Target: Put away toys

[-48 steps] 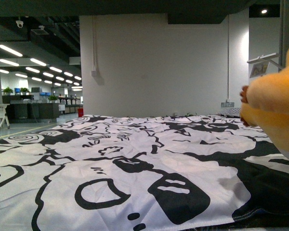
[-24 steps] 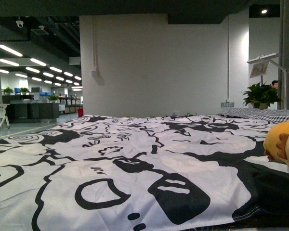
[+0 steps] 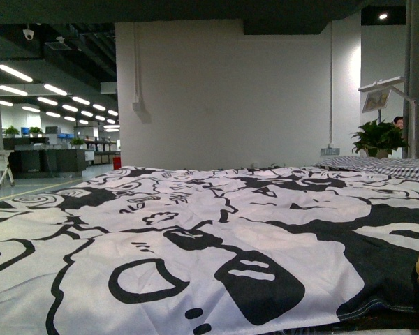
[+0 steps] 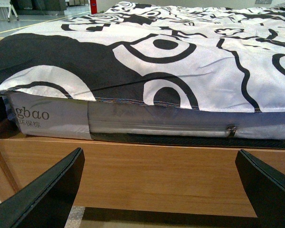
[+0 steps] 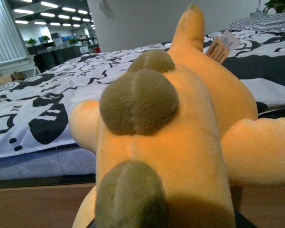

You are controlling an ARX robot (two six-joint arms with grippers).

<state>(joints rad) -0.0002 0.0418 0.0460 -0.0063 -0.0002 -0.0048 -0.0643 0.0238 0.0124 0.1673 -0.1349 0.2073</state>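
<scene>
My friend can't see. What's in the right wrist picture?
An orange-yellow plush animal with brownish bumps fills the picture, very close to the camera. Behind it lies a black-and-white patterned bedspread, and a paper tag sticks out from the toy.

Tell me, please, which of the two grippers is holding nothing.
The left gripper: its black fingers stand wide apart before the bed frame, nothing between them. The orange plush toy fills the right wrist's view.

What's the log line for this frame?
plush toy: at near edge of bed, fills right wrist view | left tool: open, empty, facing bed frame | right tool: hidden by plush toy
</scene>
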